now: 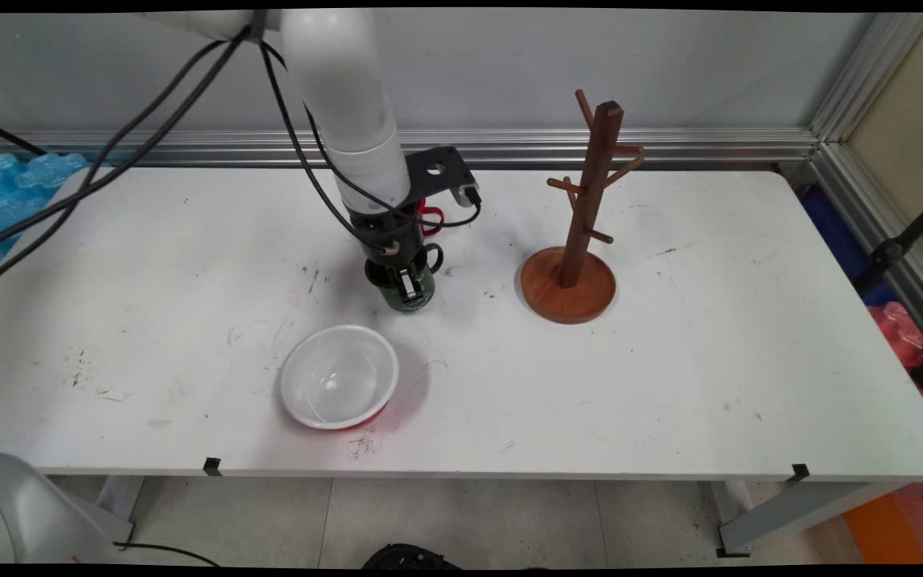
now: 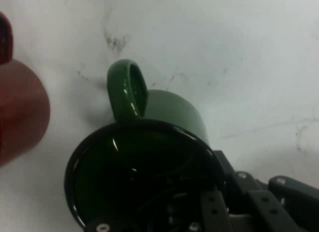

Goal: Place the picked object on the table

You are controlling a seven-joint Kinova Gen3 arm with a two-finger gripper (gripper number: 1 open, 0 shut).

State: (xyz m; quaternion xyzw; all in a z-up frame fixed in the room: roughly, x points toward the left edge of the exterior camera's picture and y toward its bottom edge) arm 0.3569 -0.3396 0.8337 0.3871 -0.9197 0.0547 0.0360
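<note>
White tabletop (image 1: 670,385) fills your main view, scuffed with black marks and smudges, most of them around the centre and along the near left, with a faint reddish stain close to the front edge. Behind it you've got a pale grey wall and a run of aluminium rail (image 1: 670,146), which turns down the right side at the corner. Off the table at nine o'clock there's blue bubble wrap (image 1: 9,188); at three o'clock, red and blue material lies on the floor. Your gripper (image 1: 407,290) is down at table centre, right on the green mug (image 1: 420,292): in the hand view the mug (image 2: 149,157) stands upright, its dark mouth facing the camera and its handle (image 2: 128,90) up at twelve o'clock, with the black linkage running across the rim at five o'clock. One finger reaches into the mouth, so it looks like a pinch on the rim, but you can't see both fingertips, so I cannot tell whether the claw is clamped or spread. Just behind the mug, at twelve o'clock, a red mug (image 1: 429,216) peeks out past the wrist; the hand view catches it (image 2: 20,112) at nine o'clock, close but apart from the green one. At three o'clock from the gripper stands the wooden mug tree (image 1: 582,232), upright on its round base, pegs bare. At seven o'clock, near the front edge, sits a white bowl (image 1: 339,377) with a red outside.
</note>
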